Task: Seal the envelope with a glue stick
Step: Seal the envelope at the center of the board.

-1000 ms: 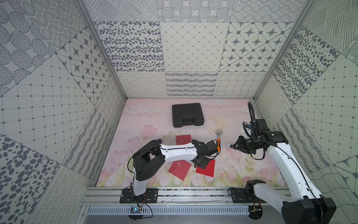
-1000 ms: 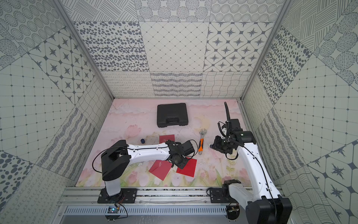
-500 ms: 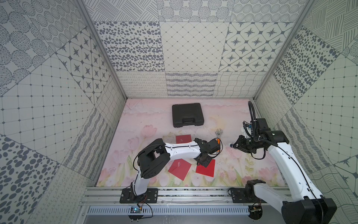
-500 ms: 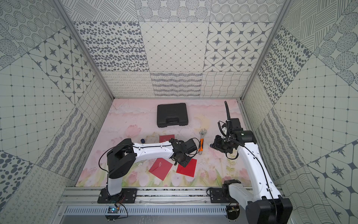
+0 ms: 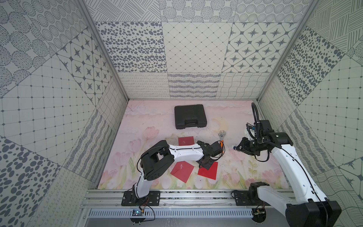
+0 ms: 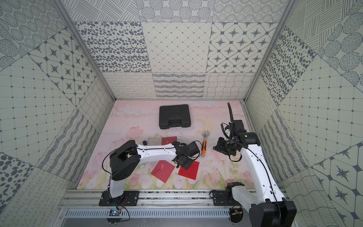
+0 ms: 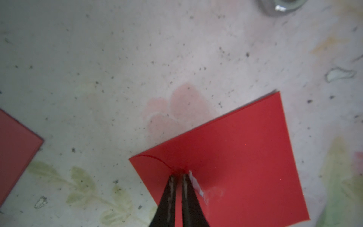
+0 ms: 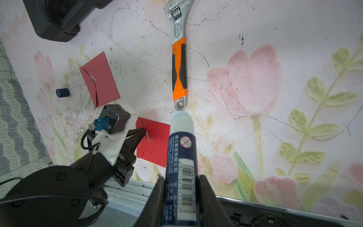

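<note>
Cap: a dark blue cap (image 8: 62, 92) lay loose on the tabletop (image 5: 153, 121), far left, beside the rear envelope (image 8: 99, 79).
Envelopes: three, all red. A dark red envelope (image 5: 182, 171) lay near the front rail. The bright red envelope (image 7: 235, 157) lay just right of it, with white smears at its flap edge.
Left end effector (image 7: 177, 175): fingers drawn nearly together, tips on that flap edge. Pinching or only pressing: could not tell.
Wrench: the adjustable wrench (image 8: 178, 64) lay between the bright red envelope and the glue tip, touching neither.
Glue stick (image 8: 181, 157): uncapped, clamped by its body in the right end effector (image 8: 181, 177), well apart from the envelope.
Key relation: the flap lay to the robot's left of the tip. The stick's long axis pointed leftward, roughly toward it, past the wrench handle.
Judgement: the right arm must carry the tip across to the flap, and the left fingers crowd that spot.
</note>
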You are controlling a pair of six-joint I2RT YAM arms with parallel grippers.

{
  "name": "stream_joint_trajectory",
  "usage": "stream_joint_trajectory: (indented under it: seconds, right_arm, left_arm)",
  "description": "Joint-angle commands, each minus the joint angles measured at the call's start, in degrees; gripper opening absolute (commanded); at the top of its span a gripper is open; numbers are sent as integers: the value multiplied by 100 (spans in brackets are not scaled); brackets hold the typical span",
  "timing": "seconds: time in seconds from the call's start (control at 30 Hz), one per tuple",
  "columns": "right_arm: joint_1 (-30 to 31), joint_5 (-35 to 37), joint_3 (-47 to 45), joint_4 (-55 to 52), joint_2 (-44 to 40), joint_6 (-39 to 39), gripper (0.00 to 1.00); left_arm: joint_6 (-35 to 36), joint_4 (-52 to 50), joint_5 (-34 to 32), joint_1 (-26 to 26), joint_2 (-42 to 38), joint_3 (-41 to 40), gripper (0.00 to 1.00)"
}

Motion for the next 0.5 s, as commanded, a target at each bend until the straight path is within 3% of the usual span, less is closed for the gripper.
stream_joint_trajectory:
  seconds: [0.0,0.23,0.47]
  right_arm:
    - [-14,-21,118,8,111,-93,0]
    - [-14,-1,101,9,119,-94,0]
    - [-14,-18,151,-10,132,-94,0]
  left_arm:
    - [-38,-78,-20,43,-179,-104,12]
    - [-183,246,187,95,-584,-288,12]
    - [-239,257,444,96,-440,-329,12]
